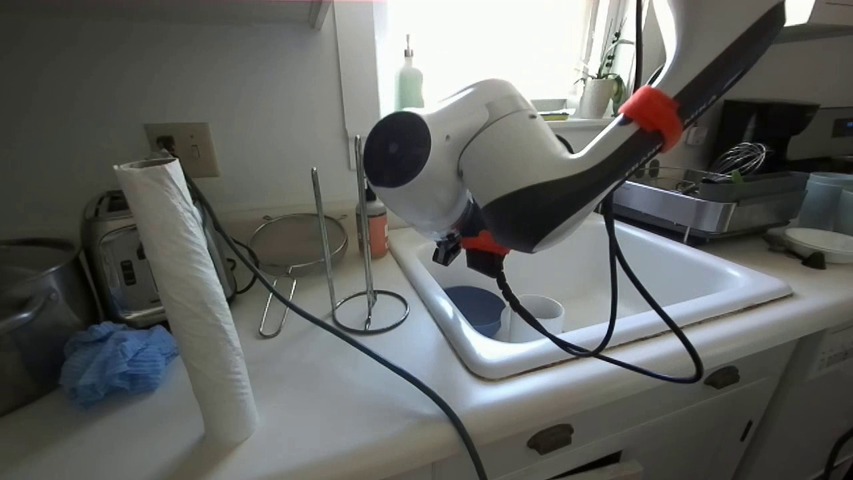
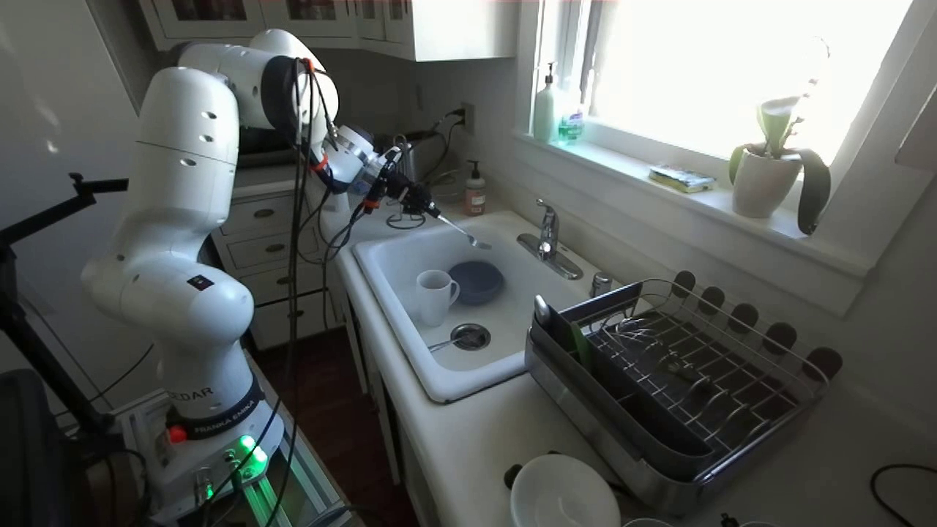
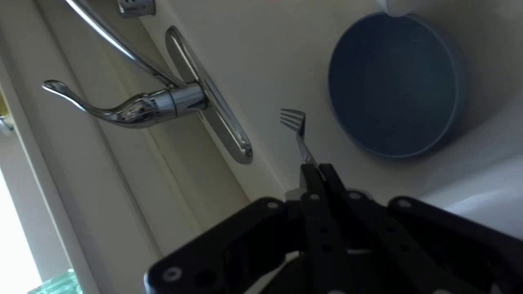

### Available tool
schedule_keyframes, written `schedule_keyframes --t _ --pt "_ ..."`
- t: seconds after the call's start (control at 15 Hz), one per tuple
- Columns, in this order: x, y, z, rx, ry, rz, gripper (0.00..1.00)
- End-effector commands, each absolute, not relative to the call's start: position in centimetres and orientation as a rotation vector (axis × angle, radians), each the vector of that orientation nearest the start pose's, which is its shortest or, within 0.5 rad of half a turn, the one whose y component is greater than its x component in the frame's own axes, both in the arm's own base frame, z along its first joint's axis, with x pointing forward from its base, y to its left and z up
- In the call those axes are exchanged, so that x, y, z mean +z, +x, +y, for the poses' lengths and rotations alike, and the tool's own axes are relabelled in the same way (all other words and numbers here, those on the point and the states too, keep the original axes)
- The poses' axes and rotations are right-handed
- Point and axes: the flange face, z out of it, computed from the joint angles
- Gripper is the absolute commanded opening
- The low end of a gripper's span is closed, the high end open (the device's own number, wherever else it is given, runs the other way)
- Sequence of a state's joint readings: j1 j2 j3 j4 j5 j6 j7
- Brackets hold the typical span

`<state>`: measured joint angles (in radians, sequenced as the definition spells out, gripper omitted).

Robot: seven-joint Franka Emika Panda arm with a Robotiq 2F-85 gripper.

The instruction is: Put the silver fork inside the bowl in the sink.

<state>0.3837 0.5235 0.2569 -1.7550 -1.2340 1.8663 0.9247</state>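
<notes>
Above a white kitchen sink (image 2: 468,382), a silver fork (image 3: 301,141) slants downward in the grip of a robot arm (image 2: 176,183), the black jaws of its end effector (image 3: 318,167) drawn together on the handle with barely a gap between them. The fork is slim and plain, dull gray in the wrist view, its tined head out in the air between the chrome faucet (image 3: 157,107) and a bowl (image 3: 394,85), touching neither. The bowl, round and dark blue, sits upright in the sink near a white mug (image 2: 434,296); whether the two touch is hard to tell. A metal utensil (image 2: 443,345), its head unclear, lies by the drain (image 2: 472,337).

Beside the sink in an exterior view, the off-white tabletop (image 1: 313,393) carries a roll of paper towels (image 1: 193,307) standing on end, a wire stand (image 1: 369,293), a strainer (image 1: 286,240), a toaster (image 1: 126,267) and a crumpled blue cloth (image 1: 120,360). At the sink's opposite end stands a gray dish rack (image 2: 578,410), a white dish (image 2: 564,494) near it. Bright daylight fills a window (image 2: 717,80) in the otherwise dim room; its sill (image 2: 622,152) holds a potted plant (image 2: 765,183) and a pale green pump bottle (image 2: 545,113).
</notes>
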Motion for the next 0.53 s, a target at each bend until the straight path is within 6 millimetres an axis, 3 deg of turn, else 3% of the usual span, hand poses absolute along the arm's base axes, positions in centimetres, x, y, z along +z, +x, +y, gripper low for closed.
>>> schedule_keyframes --t 0.0,0.27,0.47 --pt "25.0 58.6 32.3 0.607 2.215 0.358 0.01" --pt "21.6 59.0 32.6 0.598 2.279 0.337 0.01" --pt "20.7 59.7 31.7 0.603 2.301 0.292 0.01"
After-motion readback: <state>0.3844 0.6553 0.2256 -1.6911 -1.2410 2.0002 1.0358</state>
